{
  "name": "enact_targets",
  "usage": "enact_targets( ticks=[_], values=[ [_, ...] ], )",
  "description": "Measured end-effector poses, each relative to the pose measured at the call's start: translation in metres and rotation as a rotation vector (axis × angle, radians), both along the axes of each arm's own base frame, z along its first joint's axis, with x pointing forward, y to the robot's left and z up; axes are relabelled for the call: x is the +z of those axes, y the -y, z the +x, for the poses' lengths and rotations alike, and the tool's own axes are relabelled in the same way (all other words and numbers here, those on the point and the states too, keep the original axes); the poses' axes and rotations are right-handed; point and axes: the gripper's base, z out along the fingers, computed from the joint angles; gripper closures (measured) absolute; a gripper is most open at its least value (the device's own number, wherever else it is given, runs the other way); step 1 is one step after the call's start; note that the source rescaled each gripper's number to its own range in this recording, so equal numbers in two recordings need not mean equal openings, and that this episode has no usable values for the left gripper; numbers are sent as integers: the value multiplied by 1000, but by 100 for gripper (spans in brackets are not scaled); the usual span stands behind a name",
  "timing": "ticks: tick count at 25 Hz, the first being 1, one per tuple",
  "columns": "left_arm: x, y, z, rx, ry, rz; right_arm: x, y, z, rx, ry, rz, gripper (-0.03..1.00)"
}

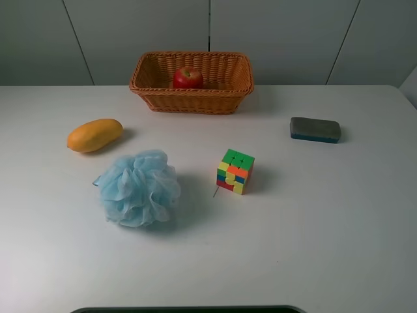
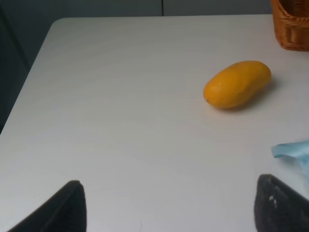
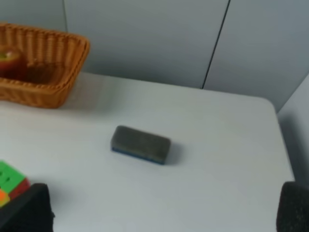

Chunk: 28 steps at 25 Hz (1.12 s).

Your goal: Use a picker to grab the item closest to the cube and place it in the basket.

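A multicoloured cube [image 1: 235,171] stands at the table's middle. A light blue bath pouf [image 1: 139,188] lies close to its left. A yellow mango [image 1: 94,135] lies further left; it also shows in the left wrist view [image 2: 237,83]. A wicker basket [image 1: 156,95] at the back holds a red apple [image 1: 187,77]. A grey eraser [image 1: 315,129] lies at the right, also in the right wrist view [image 3: 140,144]. Neither gripper shows in the high view. The left gripper [image 2: 171,208] is open and empty, as is the right gripper [image 3: 164,212].
The white table [image 1: 313,222] ends at a grey panelled wall behind the basket. The table's left edge shows in the left wrist view [image 2: 29,82]. A dark strip [image 1: 189,309] lies at the front edge.
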Motion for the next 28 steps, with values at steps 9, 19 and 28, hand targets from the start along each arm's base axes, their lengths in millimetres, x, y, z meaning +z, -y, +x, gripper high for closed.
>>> enact_targets(
  ticks=[9,19,28],
  values=[
    [0,0,0,0,0,0,-69,-3,-35,-30,56,53,-3],
    [0,0,0,0,0,0,-90,3,-26,-105,-11,74,-3],
    [0,0,0,0,0,0,-90,5,-27,-143,-7,85,-3]
  ],
)
